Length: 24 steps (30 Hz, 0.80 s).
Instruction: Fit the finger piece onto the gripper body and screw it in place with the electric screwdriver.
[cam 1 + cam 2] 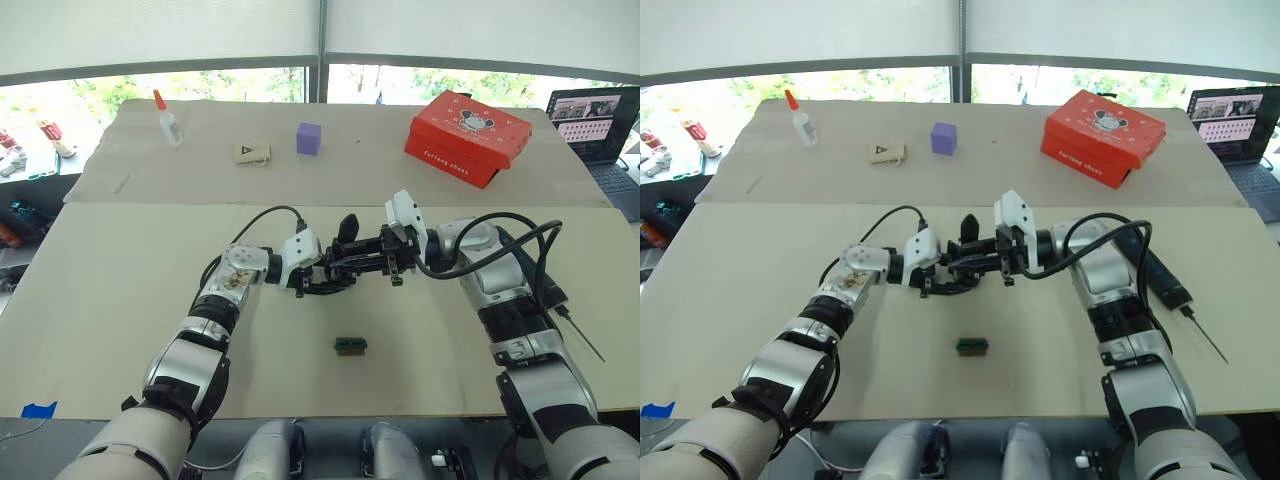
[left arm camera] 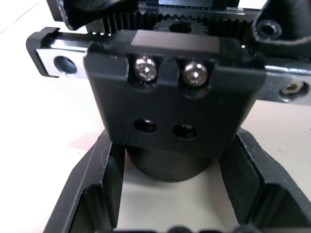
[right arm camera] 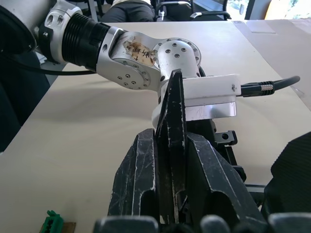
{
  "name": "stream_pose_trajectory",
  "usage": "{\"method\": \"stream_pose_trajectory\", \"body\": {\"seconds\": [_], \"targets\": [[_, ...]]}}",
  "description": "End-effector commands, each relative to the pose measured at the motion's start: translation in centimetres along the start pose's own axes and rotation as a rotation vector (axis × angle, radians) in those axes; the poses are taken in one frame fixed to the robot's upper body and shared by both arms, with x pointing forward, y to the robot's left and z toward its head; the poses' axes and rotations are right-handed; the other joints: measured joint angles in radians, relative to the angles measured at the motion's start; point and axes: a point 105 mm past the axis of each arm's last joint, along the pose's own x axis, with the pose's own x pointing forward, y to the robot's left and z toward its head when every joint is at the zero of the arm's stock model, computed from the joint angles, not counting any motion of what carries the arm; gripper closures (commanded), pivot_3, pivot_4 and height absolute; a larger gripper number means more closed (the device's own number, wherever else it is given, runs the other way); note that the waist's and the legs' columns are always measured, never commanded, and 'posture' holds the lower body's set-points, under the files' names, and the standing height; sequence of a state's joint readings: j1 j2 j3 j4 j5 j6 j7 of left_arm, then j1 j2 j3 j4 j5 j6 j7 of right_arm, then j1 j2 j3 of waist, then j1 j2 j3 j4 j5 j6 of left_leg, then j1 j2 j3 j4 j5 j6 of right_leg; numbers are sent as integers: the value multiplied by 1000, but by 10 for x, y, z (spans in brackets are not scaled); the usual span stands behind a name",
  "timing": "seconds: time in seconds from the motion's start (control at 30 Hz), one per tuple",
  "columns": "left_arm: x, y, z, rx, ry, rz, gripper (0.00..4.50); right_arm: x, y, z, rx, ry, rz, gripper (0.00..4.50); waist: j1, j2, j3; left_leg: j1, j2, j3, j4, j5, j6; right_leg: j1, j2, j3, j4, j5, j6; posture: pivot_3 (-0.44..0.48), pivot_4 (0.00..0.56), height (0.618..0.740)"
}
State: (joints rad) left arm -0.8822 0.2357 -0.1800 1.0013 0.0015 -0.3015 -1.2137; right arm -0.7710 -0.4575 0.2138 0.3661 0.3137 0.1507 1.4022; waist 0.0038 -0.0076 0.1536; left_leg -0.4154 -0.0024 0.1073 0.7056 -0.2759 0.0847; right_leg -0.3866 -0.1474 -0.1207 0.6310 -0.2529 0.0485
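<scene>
- Fitting step, we reckon: our left gripper [image 1: 322, 280] and right gripper [image 1: 385, 262] meet mid-bench, above the surface.
- Left jaws spread round the gripper body [image 2: 172, 104], apparently bracing its round base; two screw holes show empty.
- Right jaws pinch the finger piece [image 3: 175, 126] edge-on.
- Next: seat it over those holes, then fetch the electric screwdriver [image 1: 1162, 277], lying by our right forearm.
- The tan bench [image 1: 120, 320] carries a green block [image 1: 350, 346]; beyond are a red box [image 1: 468, 136], windows and a laptop [image 1: 598, 122].

Our left pincer [image 1: 318, 277] and right pincer [image 1: 388, 252] meet at mid-tabletop [image 1: 120, 330] on the gripper body [image 1: 352, 258]. The electric screwdriver [image 1: 560, 300] lies beside our right arm. A small green-and-black block [image 1: 350, 345] sits nearer us.
</scene>
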Motion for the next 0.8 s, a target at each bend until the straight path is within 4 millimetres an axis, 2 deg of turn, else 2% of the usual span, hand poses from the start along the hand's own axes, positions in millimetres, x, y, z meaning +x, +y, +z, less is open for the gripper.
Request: {"method": "stream_pose_trajectory", "body": {"seconds": [0.03,0.27,0.43,0.7,0.8], "targets": [[0,-2,4,18,-14,-17,2233,-9,14,-47,125,110,-12,4148,1,0,0,0,0,0,0,0,0,0,0,0,0,0,0,0,150,740],[-1,-2,3,15,-11,-14,2233,-15,9,-52,151,26,-122,4148,2,0,0,1,0,0,0,0,0,1,0,0,0,0,0,0,150,740],[-3,-1,3,16,-9,-13,2233,-18,12,-55,155,32,-115,4148,1,0,0,1,0,0,0,0,0,1,0,0,0,0,0,0,150,740],[-2,-1,4,15,-12,-14,2233,1,23,-57,213,45,-4,4148,1,0,-1,1,0,0,0,0,0,1,0,0,0,0,0,0,150,740],[-1,0,5,16,-13,-12,2233,1,16,-55,176,13,-65,4148,1,0,-1,1,0,0,0,0,0,1,0,0,0,0,0,0,150,740]]}}
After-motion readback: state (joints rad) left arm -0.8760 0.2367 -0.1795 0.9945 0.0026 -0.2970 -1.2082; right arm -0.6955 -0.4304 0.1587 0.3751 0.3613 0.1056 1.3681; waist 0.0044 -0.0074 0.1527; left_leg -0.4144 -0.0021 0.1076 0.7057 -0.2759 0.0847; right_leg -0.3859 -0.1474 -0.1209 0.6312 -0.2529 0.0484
